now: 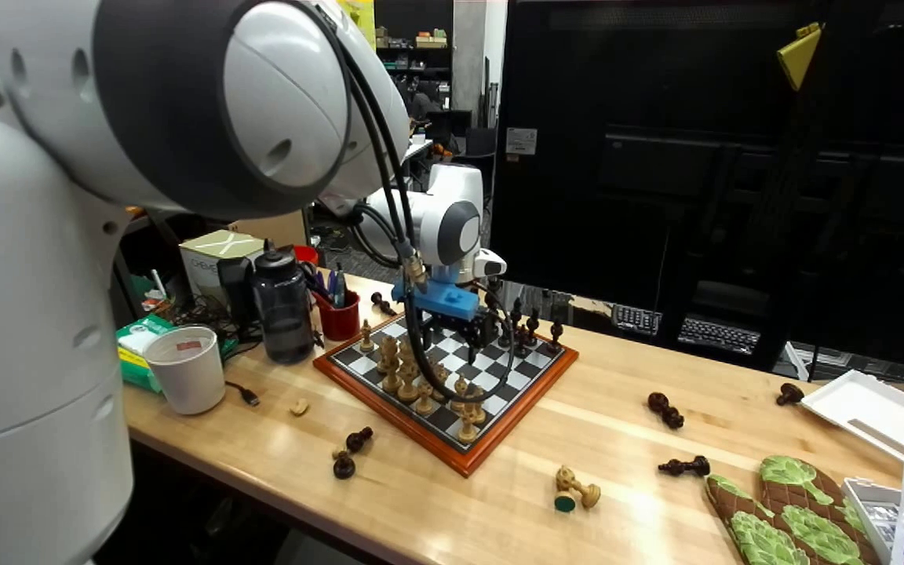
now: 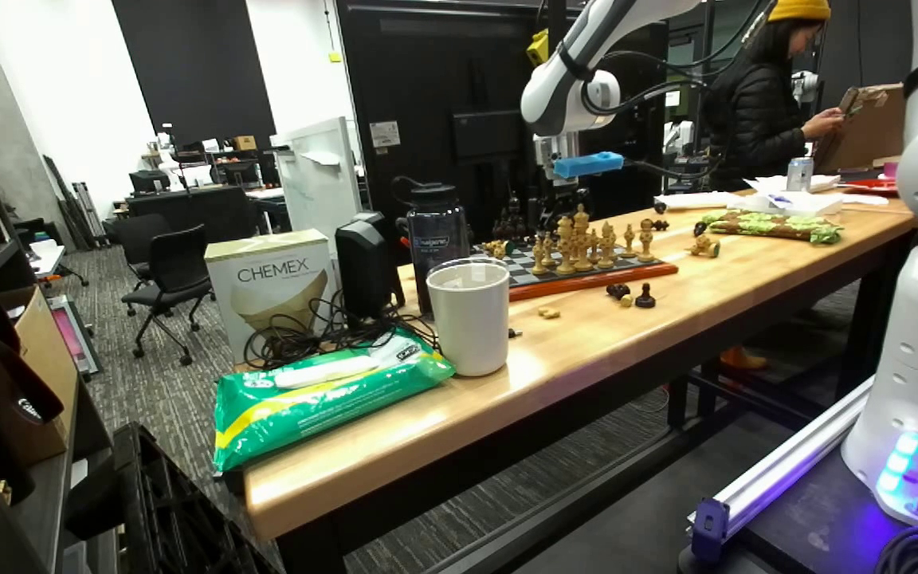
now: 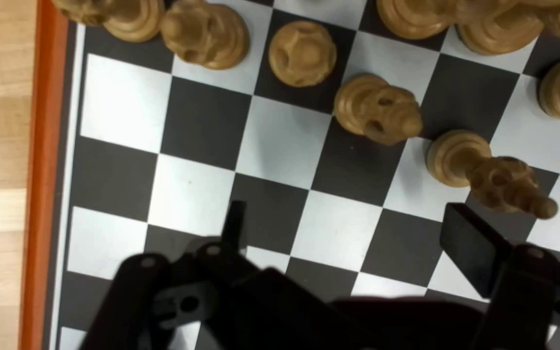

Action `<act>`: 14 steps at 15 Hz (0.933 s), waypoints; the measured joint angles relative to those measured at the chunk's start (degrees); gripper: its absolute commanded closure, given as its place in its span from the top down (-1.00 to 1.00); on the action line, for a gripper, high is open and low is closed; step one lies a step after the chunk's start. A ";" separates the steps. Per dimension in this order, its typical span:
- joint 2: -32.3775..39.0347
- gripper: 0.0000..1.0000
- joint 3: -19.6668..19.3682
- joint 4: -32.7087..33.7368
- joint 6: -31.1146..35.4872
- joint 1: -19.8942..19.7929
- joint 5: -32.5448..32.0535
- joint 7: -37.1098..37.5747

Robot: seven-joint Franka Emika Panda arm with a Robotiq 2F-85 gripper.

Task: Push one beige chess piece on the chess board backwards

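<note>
I am holding gripper (image 3: 345, 209) over chess board (image 3: 44, 121), jaws apart, nothing clamped. Tall beige chess piece (image 3: 498, 180), likely target, is standing on board, appearing near one jaw; I am judging push undone, whole backward move remaining. Red pen cup (image 1: 340, 322) is holding pens (image 1: 340, 289); white cup (image 1: 185, 380) is showing contents too indistinct to name.

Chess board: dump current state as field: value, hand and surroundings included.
board: chess board on a wooden table
hand: hand open above the board, holding nothing
beige side: beige pieces grouped on one side
nearby piece: tall beige piece beside the hand in the wrist view; contact unclear
dark side: dark pieces standing on the opposite side
off board: loose dark pieces and loose beige pieces
neighbours: red pen cup, water bottle
</note>
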 measured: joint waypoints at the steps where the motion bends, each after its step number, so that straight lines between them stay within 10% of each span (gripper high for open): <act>1: 0.22 1.00 0.00 0.01 0.00 -0.01 0.13 0.00; 14: 0.92 1.00 0.00 0.56 -1.53 -0.02 0.78 -0.33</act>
